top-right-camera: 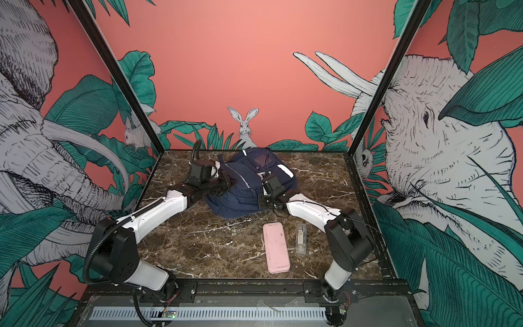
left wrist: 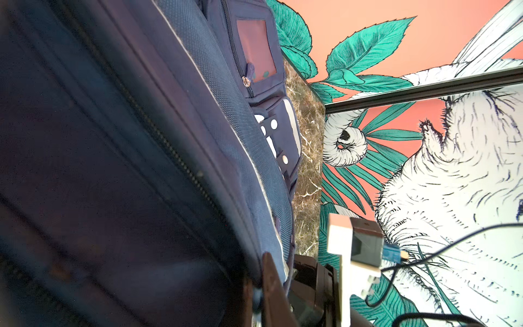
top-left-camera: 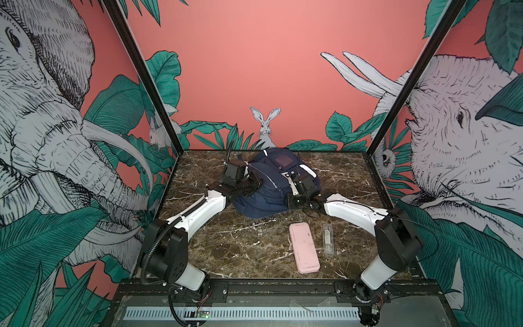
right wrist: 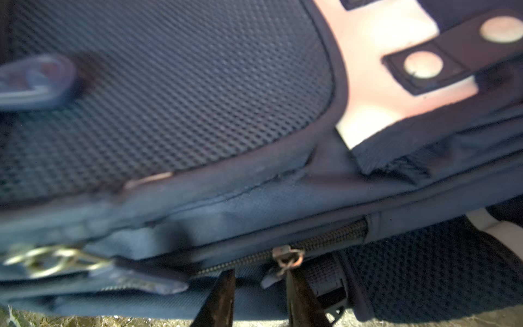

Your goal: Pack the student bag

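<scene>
Grip first: found left end effector [left wrist: 259,283] pinched tight, seemingly on a seam fold at nine o'clock of student bag [top-left-camera: 266,181]. Found right end effector [right wrist: 257,283] with jaws parted beside zipper pull [right wrist: 288,257], at three o'clock, visibly clamping nothing. Saw bag slumped at twelve o'clock of table [top-left-camera: 215,249], pink case [top-left-camera: 304,247] at its five o'clock. Judged it soft, floppy, fairly light; reckoned pull tab and stiffer seams the best holds.

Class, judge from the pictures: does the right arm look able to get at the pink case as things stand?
Probably yes. The pink case lies uncovered on the table, right of the middle. The right gripper, jaws apart at the student bag, seems to hold nothing.
</scene>
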Controlling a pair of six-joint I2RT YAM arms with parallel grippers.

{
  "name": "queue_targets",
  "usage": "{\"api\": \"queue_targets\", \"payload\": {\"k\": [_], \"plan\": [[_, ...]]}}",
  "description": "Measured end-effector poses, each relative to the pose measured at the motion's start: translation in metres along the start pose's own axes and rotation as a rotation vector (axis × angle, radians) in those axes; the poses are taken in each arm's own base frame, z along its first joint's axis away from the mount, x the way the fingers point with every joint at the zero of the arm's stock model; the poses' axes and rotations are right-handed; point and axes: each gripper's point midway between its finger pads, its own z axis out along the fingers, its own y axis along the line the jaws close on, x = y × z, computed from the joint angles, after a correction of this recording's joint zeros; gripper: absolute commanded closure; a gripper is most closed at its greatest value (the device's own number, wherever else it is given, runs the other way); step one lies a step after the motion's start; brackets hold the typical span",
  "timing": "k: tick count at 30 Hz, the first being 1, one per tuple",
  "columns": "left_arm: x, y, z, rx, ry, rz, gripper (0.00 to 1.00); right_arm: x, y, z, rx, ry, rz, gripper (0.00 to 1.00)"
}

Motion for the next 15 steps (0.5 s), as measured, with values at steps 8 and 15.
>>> {"api": "queue_targets", "payload": {"k": [8, 15], "plan": [[0.0009, 0.0015, 0.0003, -0.006, 0.004, -0.002, 0.98, 0.0018, -0.0055, 0.0046, 0.038, -0.001, -0.01, 0.84], [0.0005, 0.0015, 0.0002, -0.012, 0.006, -0.002, 0.98, 0.0055, -0.0046, 0.0044, 0.051, 0.006, -0.02, 0.99]]}}
